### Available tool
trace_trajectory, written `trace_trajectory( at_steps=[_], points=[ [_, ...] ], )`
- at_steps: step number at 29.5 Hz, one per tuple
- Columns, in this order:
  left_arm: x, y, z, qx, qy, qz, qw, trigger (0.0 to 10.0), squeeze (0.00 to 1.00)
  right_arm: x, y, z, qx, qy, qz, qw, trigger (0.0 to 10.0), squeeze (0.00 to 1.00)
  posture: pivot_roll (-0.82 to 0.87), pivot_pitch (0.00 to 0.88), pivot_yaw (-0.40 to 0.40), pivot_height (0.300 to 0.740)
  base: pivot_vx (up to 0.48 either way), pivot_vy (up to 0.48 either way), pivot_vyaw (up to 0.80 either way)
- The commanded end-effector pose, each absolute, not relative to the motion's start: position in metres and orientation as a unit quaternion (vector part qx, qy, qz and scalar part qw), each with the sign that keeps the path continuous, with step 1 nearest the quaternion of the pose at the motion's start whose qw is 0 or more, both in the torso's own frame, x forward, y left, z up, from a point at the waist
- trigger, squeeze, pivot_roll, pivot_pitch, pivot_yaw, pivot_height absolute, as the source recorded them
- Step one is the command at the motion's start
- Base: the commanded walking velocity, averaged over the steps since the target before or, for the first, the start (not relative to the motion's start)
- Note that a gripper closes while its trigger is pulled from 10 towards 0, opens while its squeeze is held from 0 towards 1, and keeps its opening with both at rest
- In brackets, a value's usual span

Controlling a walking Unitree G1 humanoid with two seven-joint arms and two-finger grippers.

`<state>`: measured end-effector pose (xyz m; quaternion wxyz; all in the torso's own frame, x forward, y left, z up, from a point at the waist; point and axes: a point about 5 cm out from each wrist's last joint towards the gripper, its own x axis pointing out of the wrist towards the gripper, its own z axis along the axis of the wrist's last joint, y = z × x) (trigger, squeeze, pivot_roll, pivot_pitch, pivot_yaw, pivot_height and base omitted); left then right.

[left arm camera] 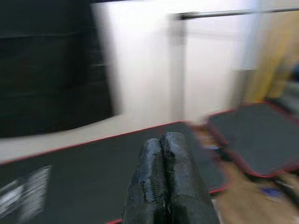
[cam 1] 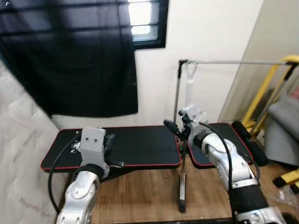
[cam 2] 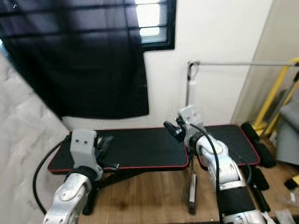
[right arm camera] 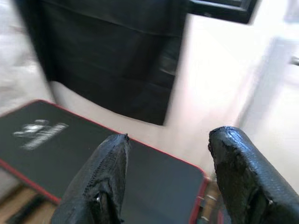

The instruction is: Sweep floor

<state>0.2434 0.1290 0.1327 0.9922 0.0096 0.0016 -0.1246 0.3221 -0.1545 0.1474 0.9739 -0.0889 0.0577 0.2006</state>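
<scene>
The wooden floor (cam 1: pixel 140 196) lies in front of me, under a black padded bench (cam 1: pixel 135 144) with red trim. My left gripper (cam 1: pixel 110 141) is raised over the left part of the bench pad. In the left wrist view its fingers (left arm camera: pixel 161 140) are pressed together with nothing between them. My right gripper (cam 1: pixel 177 125) is held above the gap between the bench pad and a second red-trimmed pad (cam 1: pixel 233 135). The right wrist view has that gripper (right arm camera: pixel 168 137) open and empty, pointing at the wall and curtain.
A black curtain (cam 1: pixel 70 60) hangs on the wall behind the bench. A metal rack (cam 1: pixel 224 61) stands at the back right, with a yellow frame (cam 1: pixel 266 88) beside it. A plastic-wrapped mattress (cam 1: pixel 18 140) leans on the left. A silver post (cam 1: pixel 182 186) stands below the pads.
</scene>
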Motion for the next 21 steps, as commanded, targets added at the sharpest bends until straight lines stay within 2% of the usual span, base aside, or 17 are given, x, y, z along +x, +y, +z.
trace_trajectory(
  at_steps=[1, 14, 21],
  points=[
    [0.2439, 0.1351, 0.1290, 0.016, 0.015, -0.119, 0.993, 10.0, 0.00, 0.3230, -0.1480, 0.1495, -0.081, 0.056, 0.204, 0.974, 10.0, 0.00, -0.11, 0.000, -0.036, 0.740, 0.398, 0.000, 0.00],
    [0.2460, 0.1323, 0.1284, 0.021, 0.023, -0.133, 0.991, 10.0, 0.00, 0.3251, -0.1536, 0.1553, -0.058, 0.050, 0.187, 0.979, 10.0, 0.00, -0.11, 0.000, -0.031, 0.740, 0.365, 0.000, 0.00],
    [0.2453, 0.1302, 0.1300, 0.020, 0.017, -0.143, 0.989, 10.0, 0.00, 0.3240, -0.1526, 0.1587, -0.068, 0.045, 0.189, 0.979, 10.0, 0.00, -0.11, 0.000, -0.036, 0.740, 0.000, 0.000, 0.00]
  ],
)
